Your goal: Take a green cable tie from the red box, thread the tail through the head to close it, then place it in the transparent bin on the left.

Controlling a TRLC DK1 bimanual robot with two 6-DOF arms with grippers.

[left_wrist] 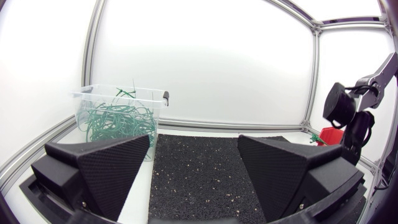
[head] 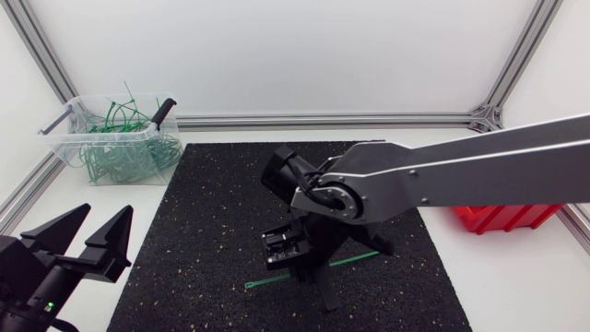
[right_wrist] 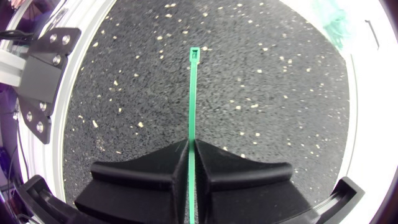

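black mat (head: 212,231) on the counter (head: 516,277): right jaws pinch the green cable tie (right_wrist: 192,106), straight and unthreaded, low over it, out of the red box (head: 502,219). left jaws gape, empty. threading and the transparent bin (head: 61,143) remain.

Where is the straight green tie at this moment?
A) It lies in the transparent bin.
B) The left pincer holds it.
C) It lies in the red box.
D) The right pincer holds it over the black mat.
D: in the right wrist view the right pincer is shut on the tie, whose head points ahead of it over the mat.
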